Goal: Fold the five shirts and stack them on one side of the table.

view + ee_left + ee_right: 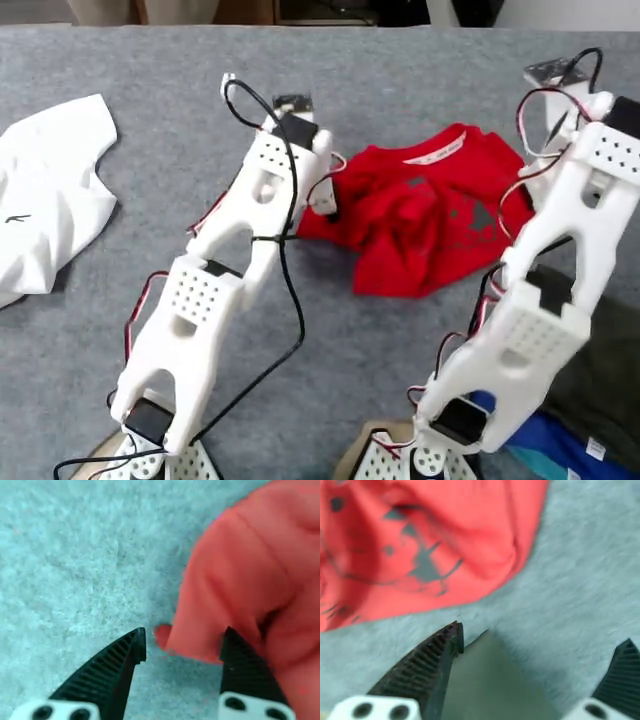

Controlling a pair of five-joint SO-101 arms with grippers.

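Item one, far left of the grey surface (pixel 400 340): a white shirt (pixel 50 190), spread loosely and unfolded, well apart from everything else. Item two: my left arm (pixel 225 270), stretched toward the middle of the surface, its left end effector (pixel 182 640) at the left edge of the red shirt. Its fingers (pixel 117 662) stand at a moderate spread, and the shirt's rumpled hem lies in the gap, against one finger and clear of the other; nothing is clamped. Item three, centre to right of centre: the red shirt (pixel 420 215), crumpled, collar toward the far side, a dark print on its front, partly bunched over itself. Item four: my right arm (pixel 545 290), reaching over the shirt's right side. My right end effector (pixel 542 637) is held wide apart above bare surface just beside the shirt's printed edge, gripping nothing; a corner of dark cloth (pixel 490 680) shows between its fingers. Item five, near right corner: a dark garment (pixel 600 370) with a blue garment (pixel 560 445) just beside it, both partly hidden behind my right arm.
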